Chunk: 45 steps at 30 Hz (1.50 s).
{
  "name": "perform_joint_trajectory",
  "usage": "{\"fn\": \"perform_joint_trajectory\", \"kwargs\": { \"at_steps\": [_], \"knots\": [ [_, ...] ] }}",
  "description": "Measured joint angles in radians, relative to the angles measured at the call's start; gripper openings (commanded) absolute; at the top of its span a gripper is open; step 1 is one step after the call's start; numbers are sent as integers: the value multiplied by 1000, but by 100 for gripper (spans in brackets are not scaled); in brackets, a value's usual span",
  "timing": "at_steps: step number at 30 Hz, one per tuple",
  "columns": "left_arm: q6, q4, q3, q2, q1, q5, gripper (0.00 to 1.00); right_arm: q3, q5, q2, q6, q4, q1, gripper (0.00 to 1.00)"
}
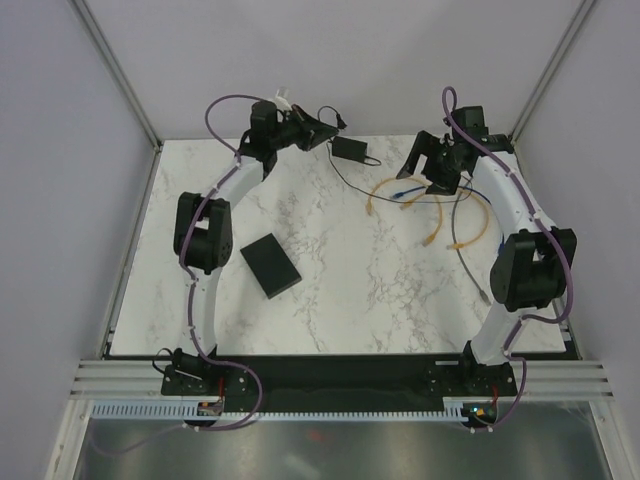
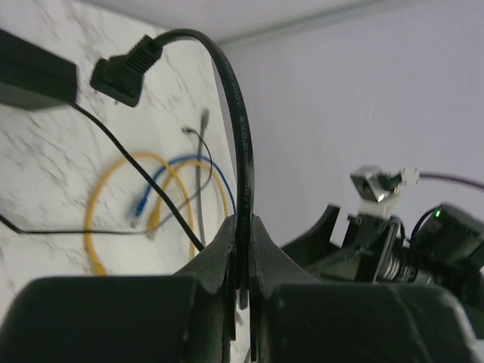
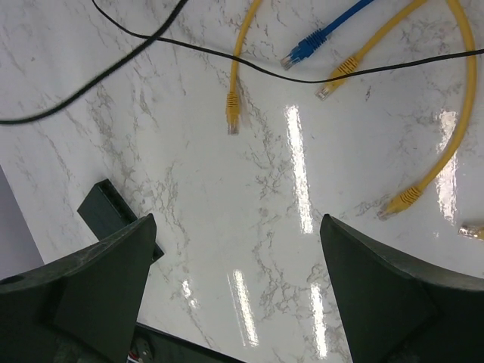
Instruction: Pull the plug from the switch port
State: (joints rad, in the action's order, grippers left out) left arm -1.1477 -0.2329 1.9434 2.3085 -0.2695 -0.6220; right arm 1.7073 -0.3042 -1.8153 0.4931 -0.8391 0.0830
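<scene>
My left gripper point(image 2: 243, 231) is shut on a thick black cable point(image 2: 240, 128) and held high near the back wall point(image 1: 322, 127). The cable arcs up from the jaws and ends in a black plug point(image 2: 125, 72) that hangs free in the air. The flat matte-black switch box point(image 1: 270, 266) lies on the marble table at the left-middle, with no cable in it; its corner shows in the right wrist view point(image 3: 106, 213). My right gripper point(image 3: 238, 257) is open and empty above the yellow and blue patch cables, at the back right point(image 1: 425, 172).
A small black adapter block point(image 1: 350, 149) with a thin black cord point(image 3: 151, 34) lies at the back centre; it also shows in the left wrist view point(image 2: 34, 76). Yellow patch cables point(image 3: 234, 83) and a blue one point(image 3: 310, 45) lie under the right arm. White walls enclose the table.
</scene>
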Motion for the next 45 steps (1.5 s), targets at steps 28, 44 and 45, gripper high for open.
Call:
{"fn": "perform_joint_trajectory", "kwargs": {
  "at_steps": [28, 44, 45],
  "knots": [
    [436, 368, -296, -262, -87, -66, 2, -37, 325, -216, 107, 18, -171, 78],
    [461, 397, -309, -277, -29, -114, 2, -5, 258, -358, 388, 204, -176, 54],
    [461, 397, -310, -277, -29, -116, 2, -1, 258, -365, 398, 210, -176, 53]
  ]
}}
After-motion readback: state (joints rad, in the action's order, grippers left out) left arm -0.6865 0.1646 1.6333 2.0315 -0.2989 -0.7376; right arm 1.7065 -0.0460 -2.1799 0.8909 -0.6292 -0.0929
